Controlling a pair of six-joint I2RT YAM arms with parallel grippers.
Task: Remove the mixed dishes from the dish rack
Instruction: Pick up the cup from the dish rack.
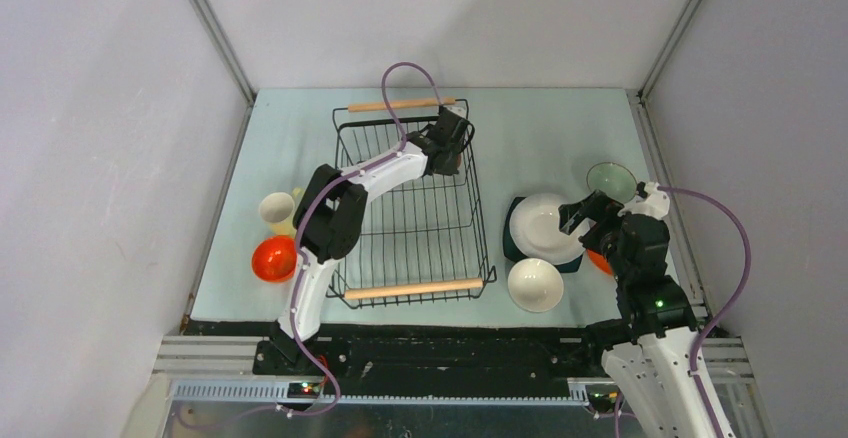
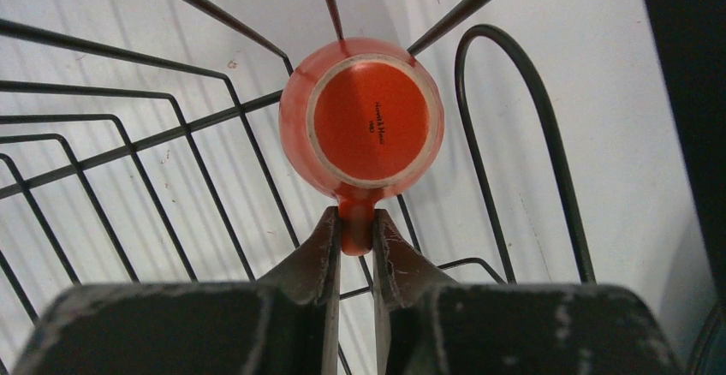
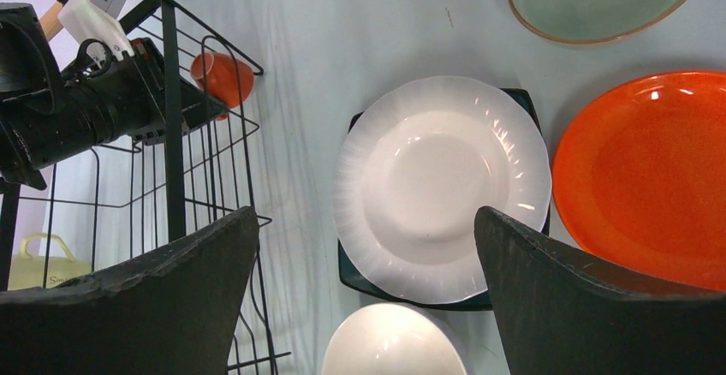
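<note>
Your left tool [image 2: 355, 223] fills the bottom of its wrist view. Its two fingers are pinched on the stubby handle of the small orange cup [image 2: 368, 118]. The cup sits in the far right corner of the dish rack [image 1: 413, 288], its unglazed foot ring turned toward the camera and its body against the wires.

Expect the cup to be light, rigid and glossy, so it is probably slick under the pads and will chip if knocked on the wire. The handle gives you a narrow grip, and the cup may swivel about that pinch once it leaves the wires. A grip close to the body should limit the swing.

Your right tool [image 3: 366, 217] hangs wide open and holds nothing. It is above the white plate [image 3: 441, 187], which lies on the dark teal square plate [image 3: 522, 97] on the bench [image 3: 342, 32]. The orange plate [image 3: 642, 169] sits just beside that stack.
</note>
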